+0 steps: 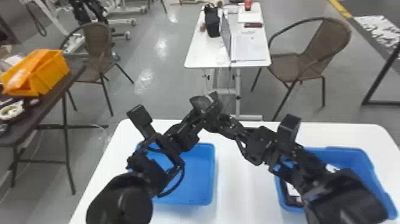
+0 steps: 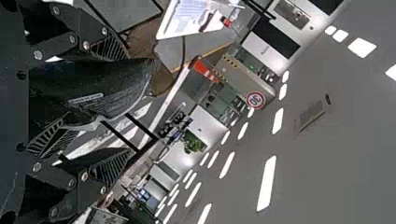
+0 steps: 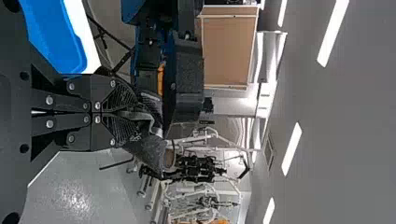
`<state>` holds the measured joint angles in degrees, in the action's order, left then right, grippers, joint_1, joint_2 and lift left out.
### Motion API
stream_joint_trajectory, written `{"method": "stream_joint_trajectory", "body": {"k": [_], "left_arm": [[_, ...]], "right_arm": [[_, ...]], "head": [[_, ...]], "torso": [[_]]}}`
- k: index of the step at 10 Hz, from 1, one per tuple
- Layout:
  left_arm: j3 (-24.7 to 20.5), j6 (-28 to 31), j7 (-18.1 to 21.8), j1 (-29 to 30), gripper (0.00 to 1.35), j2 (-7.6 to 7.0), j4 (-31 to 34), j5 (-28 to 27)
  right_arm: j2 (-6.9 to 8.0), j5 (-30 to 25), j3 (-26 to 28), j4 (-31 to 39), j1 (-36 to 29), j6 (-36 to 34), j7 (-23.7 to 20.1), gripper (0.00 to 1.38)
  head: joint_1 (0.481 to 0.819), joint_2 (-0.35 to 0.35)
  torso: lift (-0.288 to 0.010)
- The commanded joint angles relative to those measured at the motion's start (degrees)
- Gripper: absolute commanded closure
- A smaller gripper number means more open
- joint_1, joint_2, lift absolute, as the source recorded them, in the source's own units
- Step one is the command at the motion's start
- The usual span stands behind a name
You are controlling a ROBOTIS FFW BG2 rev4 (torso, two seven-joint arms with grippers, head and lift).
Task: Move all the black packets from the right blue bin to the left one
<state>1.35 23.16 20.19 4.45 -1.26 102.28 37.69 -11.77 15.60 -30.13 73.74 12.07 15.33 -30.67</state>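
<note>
The white table (image 1: 244,190) before me carries the right blue bin (image 1: 354,158) and the left blue bin (image 1: 198,178), and above it my left gripper (image 1: 200,114) spreads its fingers wide on either side of a black packet (image 1: 203,103), whose edge my right gripper (image 1: 219,119) pinches, fingers together.

You have a white table (image 1: 247,190) with rounded far corners before you. The left blue bin (image 1: 198,175) sits directly on it; to that bin's right, well apart from it, you see the right blue bin (image 1: 354,156) resting on the same surface.
</note>
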Motion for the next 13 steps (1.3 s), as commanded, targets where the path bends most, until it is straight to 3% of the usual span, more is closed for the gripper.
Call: {"method": "stream_joint_trajectory", "body": {"k": [1,8,10,11,13], "left_arm": [[-0.8,3.4,-1.6,0.6,1.22,0.29,1.5,-0.8],[-0.7,-0.3,-2.8,2.0,1.22,0.29,2.6,-1.7],[-1.6,-2.3,-2.9,2.6,1.22,0.82,2.6,-2.1],[-2.8,-3.5,-2.9,3.3,1.22,1.35,2.6,-3.1],[-5.7,-7.1,-3.0,5.5,1.22,1.41,2.6,-7.5]], "right_arm": [[-0.01,0.1,0.1,-0.1,0.0,-0.1,0.0,1.27],[0.25,1.0,0.2,-0.4,-0.4,-0.1,0.1,1.22],[1.48,-2.0,5.0,2.3,-3.6,1.9,0.3,0.13],[2.27,-4.7,9.0,6.1,-6.9,2.0,1.4,0.04],[2.80,-7.3,16.4,15.0,-15.1,2.1,8.5,0.24]], "head": [[0.695,0.135],[0.695,0.147],[0.695,0.148],[0.695,0.145],[0.695,0.128]], "torso": [[0.000],[0.000],[0.000],[0.000],[0.000]]}}
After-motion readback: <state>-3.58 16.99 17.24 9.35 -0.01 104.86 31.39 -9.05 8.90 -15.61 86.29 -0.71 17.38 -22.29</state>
